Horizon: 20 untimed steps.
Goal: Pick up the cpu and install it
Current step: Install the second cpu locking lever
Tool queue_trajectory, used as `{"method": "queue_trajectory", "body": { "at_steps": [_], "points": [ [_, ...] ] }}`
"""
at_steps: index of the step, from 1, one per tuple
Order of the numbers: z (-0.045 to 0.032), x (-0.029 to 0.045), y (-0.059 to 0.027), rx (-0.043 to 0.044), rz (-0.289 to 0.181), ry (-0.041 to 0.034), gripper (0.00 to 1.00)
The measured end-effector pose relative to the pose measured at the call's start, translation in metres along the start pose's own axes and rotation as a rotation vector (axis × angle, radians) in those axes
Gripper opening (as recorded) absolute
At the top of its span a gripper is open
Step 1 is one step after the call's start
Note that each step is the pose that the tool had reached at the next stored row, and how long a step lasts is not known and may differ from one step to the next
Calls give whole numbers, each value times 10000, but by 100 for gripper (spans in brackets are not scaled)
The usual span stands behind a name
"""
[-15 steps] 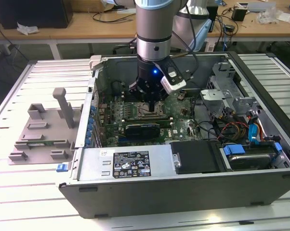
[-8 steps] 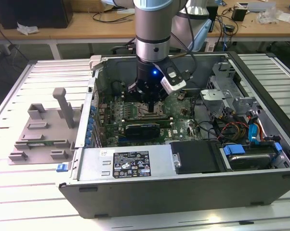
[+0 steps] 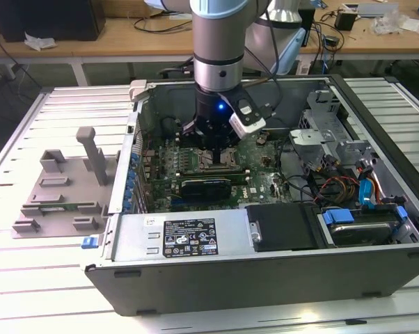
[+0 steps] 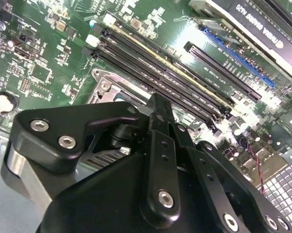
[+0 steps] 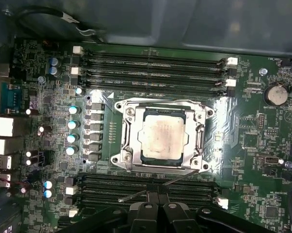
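The cpu (image 5: pixel 163 136), a small square chip with a pale silver top, lies flat inside the metal-rimmed socket frame (image 5: pixel 199 136) on the green motherboard. The frame's thin wire lever (image 5: pixel 151 191) sticks out beside it, over the memory slots. My gripper (image 5: pixel 158 201) hovers just off the socket's edge by that lever, its fingers shut together with nothing between them. In the exterior view the gripper (image 3: pixel 216 156) reaches down into the open computer case (image 3: pixel 284 246) over the middle of the board. In the second wrist view the gripper (image 4: pixel 158 104) points at the socket corner (image 4: pixel 105 87).
A grey plastic tray (image 3: pixel 63 188) with upright posts lies on the slatted table at the exterior view's left. Inside the case are a power supply (image 3: pixel 188 236), a drive cage (image 3: pixel 335 132) with cables, memory slots (image 5: pixel 155 68) and a graphics card (image 4: pixel 262 29).
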<state>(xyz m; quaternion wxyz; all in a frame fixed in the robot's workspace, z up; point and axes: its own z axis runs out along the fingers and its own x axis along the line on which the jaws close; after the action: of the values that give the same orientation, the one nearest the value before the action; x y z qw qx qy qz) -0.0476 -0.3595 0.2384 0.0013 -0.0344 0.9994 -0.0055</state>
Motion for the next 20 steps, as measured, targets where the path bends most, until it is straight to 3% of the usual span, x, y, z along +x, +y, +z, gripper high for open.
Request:
{"method": "queue_trajectory", "body": {
  "at_steps": [10, 20],
  "points": [
    [48, 101, 7, 3, -2, 1, 11],
    [57, 105, 8, 2, -2, 0, 11]
  ]
}}
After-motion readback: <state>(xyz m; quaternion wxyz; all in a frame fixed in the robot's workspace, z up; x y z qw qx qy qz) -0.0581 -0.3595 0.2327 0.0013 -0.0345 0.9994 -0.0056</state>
